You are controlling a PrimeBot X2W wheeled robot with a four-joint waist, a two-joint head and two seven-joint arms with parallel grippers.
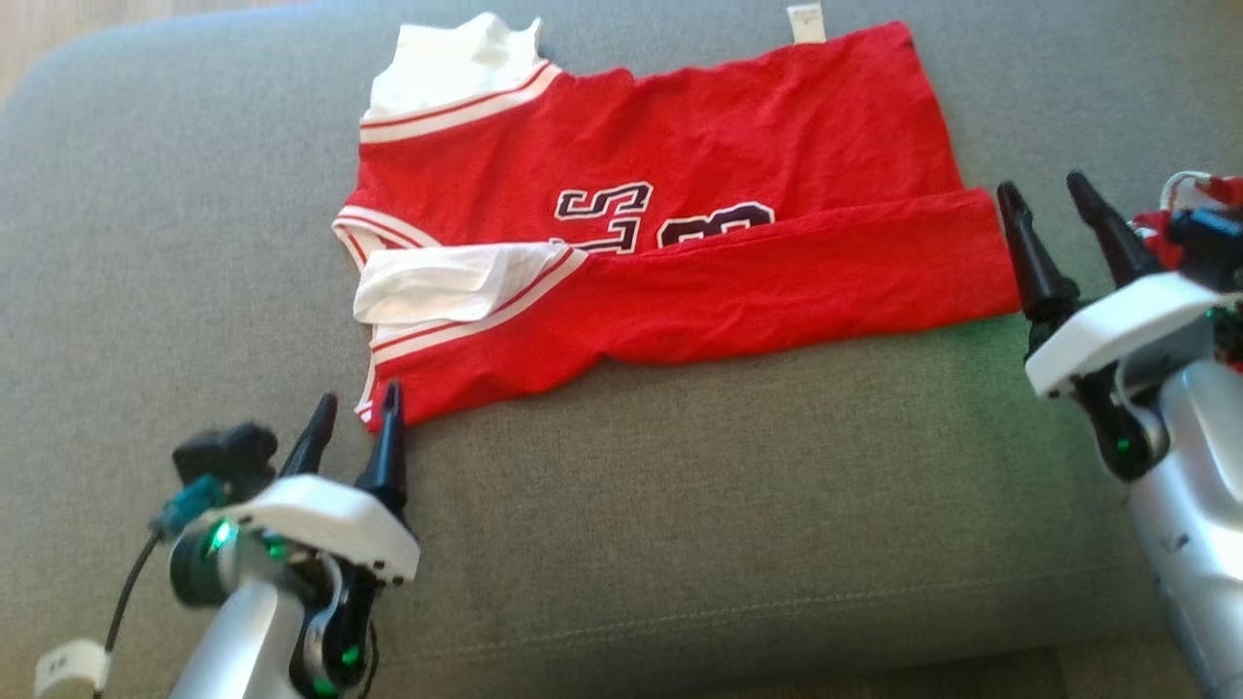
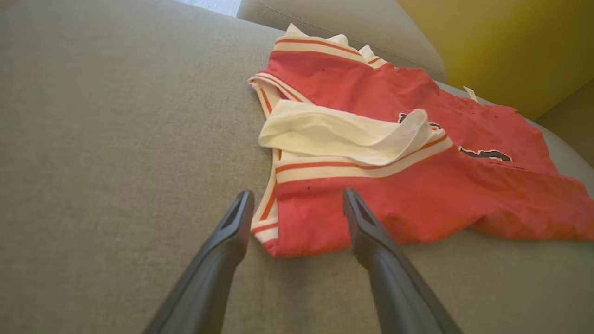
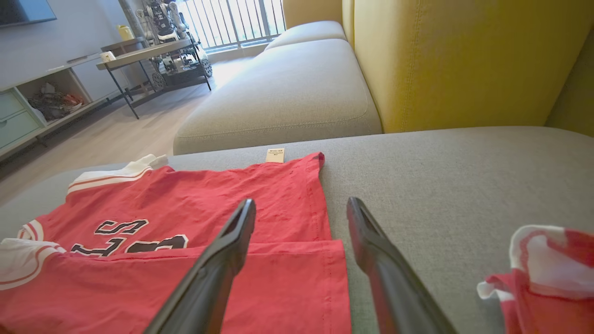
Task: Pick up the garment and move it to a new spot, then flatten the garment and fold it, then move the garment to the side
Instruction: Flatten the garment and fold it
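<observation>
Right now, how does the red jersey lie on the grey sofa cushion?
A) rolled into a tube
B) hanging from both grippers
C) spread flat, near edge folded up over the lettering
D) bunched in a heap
C: the red jersey lies spread on the grey sofa cushion, its near strip folded over part of the black lettering; the left gripper and right gripper stand open, holding nothing.

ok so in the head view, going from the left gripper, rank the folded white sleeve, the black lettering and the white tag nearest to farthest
From the left gripper, across the red garment:
1. Folded white sleeve, just beyond the fingertips at the garment's left end.
2. Black lettering, mid-chest, further right.
3. White tag, at the far edge, up and right.
</observation>
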